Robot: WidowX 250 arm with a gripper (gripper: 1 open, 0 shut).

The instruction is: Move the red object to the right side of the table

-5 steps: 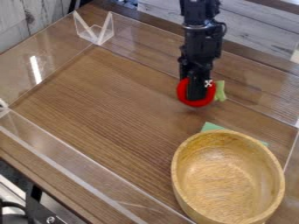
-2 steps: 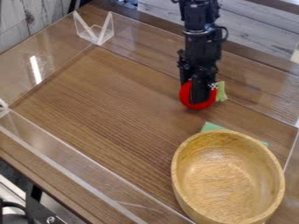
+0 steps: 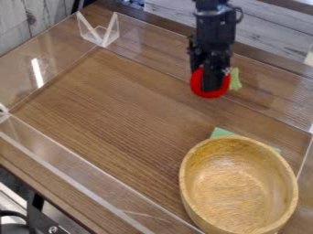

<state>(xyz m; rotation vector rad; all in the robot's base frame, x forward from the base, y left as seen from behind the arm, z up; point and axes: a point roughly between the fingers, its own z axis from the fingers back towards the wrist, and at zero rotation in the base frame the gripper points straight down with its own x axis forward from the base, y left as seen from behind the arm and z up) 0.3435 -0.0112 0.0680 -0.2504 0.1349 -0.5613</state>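
The red object (image 3: 210, 84), a small round soft toy with a light-green tuft at its right, hangs just above the brown wood-grain table (image 3: 110, 110), right of centre toward the back. My black gripper (image 3: 210, 80) comes down from above and is shut on the red object, its fingers clamping the toy from both sides. The toy's upper part is hidden behind the fingers.
A round light wooden bowl (image 3: 240, 186) sits at the front right, with a flat green cloth piece (image 3: 224, 133) poking out behind it. Low clear acrylic walls (image 3: 73, 151) edge the table; a clear stand (image 3: 97, 29) is at the back left.
The gripper has risen with the red object in it, lifting the toy off the tabletop and carrying it slightly toward the back.
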